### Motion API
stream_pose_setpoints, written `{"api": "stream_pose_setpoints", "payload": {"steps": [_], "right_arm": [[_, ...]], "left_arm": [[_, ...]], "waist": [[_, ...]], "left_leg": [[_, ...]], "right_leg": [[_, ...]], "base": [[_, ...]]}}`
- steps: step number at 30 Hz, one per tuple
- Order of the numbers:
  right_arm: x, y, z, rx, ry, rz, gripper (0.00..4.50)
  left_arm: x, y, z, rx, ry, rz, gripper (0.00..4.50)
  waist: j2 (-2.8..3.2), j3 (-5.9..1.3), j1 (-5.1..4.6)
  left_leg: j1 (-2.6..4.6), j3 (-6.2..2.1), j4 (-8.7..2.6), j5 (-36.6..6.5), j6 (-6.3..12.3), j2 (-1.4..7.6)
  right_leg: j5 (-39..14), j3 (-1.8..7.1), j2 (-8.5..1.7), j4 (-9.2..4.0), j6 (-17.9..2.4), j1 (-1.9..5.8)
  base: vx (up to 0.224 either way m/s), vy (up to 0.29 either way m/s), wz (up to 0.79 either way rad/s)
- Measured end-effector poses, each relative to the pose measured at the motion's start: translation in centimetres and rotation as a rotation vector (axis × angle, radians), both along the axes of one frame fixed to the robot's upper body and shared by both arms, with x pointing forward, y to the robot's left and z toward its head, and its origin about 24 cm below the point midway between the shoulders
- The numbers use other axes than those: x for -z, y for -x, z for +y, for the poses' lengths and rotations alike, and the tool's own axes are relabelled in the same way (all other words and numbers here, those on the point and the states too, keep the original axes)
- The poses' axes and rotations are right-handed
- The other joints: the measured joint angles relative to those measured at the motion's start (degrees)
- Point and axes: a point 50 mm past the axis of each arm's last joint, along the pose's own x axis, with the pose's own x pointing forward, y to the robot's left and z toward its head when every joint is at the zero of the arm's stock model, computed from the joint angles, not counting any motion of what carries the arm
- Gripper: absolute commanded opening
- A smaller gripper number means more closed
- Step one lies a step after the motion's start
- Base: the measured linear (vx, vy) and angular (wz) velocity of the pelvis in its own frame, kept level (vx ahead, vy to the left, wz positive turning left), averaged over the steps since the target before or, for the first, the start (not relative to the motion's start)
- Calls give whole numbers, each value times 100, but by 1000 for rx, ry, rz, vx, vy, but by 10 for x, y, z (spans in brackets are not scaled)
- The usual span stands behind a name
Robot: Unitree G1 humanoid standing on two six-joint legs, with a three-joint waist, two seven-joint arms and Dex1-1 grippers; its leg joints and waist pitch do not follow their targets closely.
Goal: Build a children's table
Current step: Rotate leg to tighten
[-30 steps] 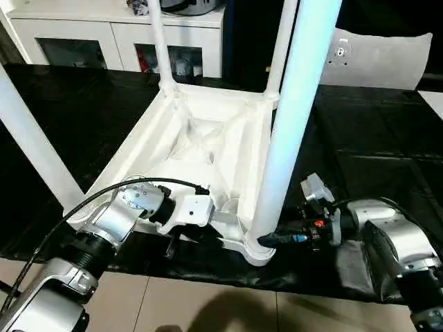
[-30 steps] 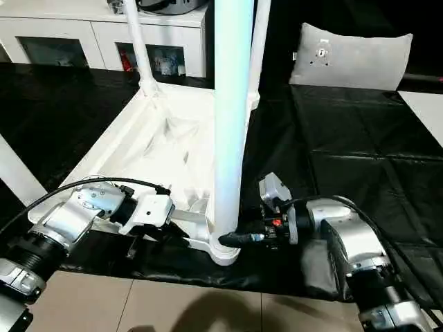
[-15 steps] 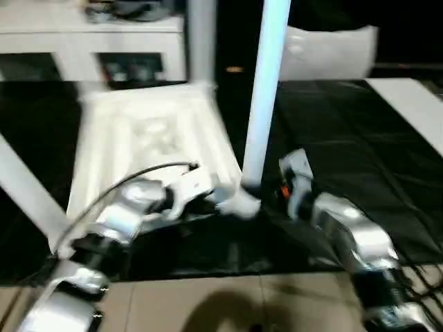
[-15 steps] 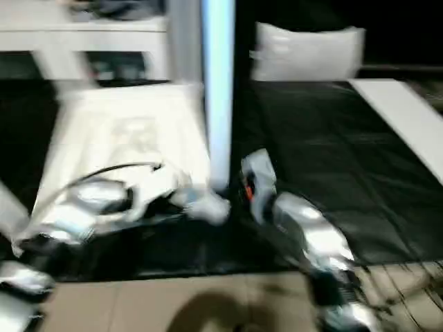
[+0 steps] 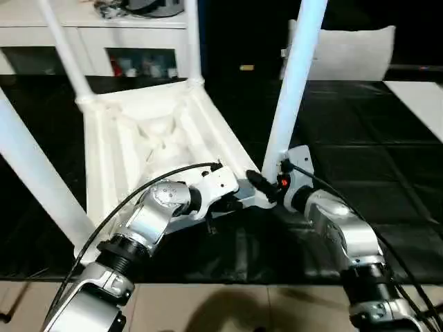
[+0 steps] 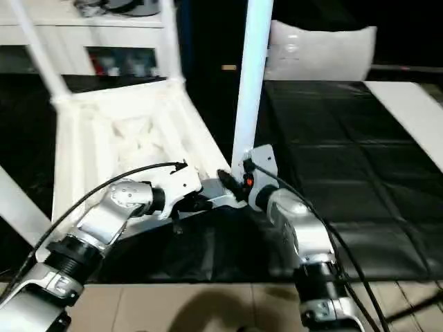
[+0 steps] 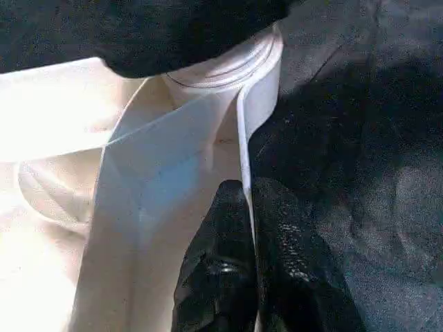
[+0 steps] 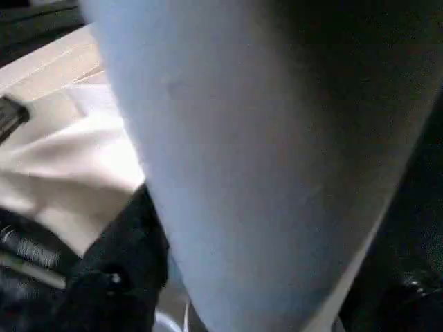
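The children's table lies upside down on the black mat, its white legs pointing up. My left gripper is shut on the thin rim wall of the top, close to the near right corner socket. In the left eye view the left gripper reaches in from the left. My right gripper is at the foot of the near right leg, which stands in that socket. The same leg stands right in front of the right wrist camera.
A black mat covers the floor under the table, with pale tiles in front of it. Behind stand a white cabinet with glass doors and a pale cushion. Three more legs rise at the far left, far right and near left.
The whole picture has swung and blurred, so the head camera has moved. The table looks turned a little on the mat. Both grippers stay at its near right corner.
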Motion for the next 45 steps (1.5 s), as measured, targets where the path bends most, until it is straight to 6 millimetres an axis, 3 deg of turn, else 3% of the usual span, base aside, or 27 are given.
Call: {"api": "stream_pose_setpoints", "payload": {"steps": [5, 7, 14, 15, 19, 24, 34, 42, 45], "right_arm": [[-6, 7, -20, -138, 40, -31, 391], [-10, 10, -33, -198, 78, -40, 391], [-15, 20, -42, -425, 102, -11, 391], [-15, 22, -42, -457, 105, -3, 366], [-15, 29, -41, -583, 78, 34, 353], [-17, 37, -30, -718, 29, 66, 288], [-13, 41, -22, -768, -18, 107, 204], [-12, 45, -19, -739, -46, 115, 198], [-9, 39, -8, -626, -50, 87, 198]], "left_arm": [[-1, 0, 13, 50, -20, -14, 0], [-1, 1, 21, 90, -31, -13, 0], [-2, 8, 38, 252, -76, 15, 0], [-3, 10, 41, 278, -79, 27, 0], [-4, 16, 48, 366, -86, 63, 0], [-5, 21, 47, 452, -102, 69, 0], [-4, 23, 41, 484, -95, 79, 0], [-4, 24, 41, 456, -69, 130, 0], [-3, 19, 48, 336, -60, 157, 0]], "waist": [[0, 0, 52], [0, 0, 77], [-1, 1, 136], [-3, 2, 145], [-16, 3, 191], [-26, 1, 289], [-49, -3, 307], [-50, -3, 317], [-51, -4, 228]], "left_leg": [[-4, 6, 11, 7, 11, 2], [-4, 7, 18, 3, 2, 2], [-1, 22, 36, -10, -19, 3], [-3, 24, 36, -10, -19, 3], [-4, 34, 33, -3, 7, 9], [-3, 43, 33, 1, 22, 14], [5, 93, 34, -8, 7, 13], [5, 96, 33, -9, 13, 14], [23, 101, 42, -11, -19, 5]], "right_leg": [[-28, 7, 4, 54, -1, -35], [-37, 8, 3, 52, 16, -33], [-33, 27, -1, 51, 24, -21], [-33, 30, -2, 51, 23, -22], [-25, 36, -5, 53, 9, -25], [-28, 42, -10, 54, 9, -27], [-33, 92, -10, 57, 22, -29], [-35, 95, -8, 66, 24, -35], [-45, 99, -4, 85, 44, -33]], "base": [[0, 0, 0], [0, 0, 0], [0, 0, 0], [0, 0, 0], [0, 0, 0], [0, 0, 0], [0, 0, 0], [0, 0, 0], [0, 0, 0]]}}
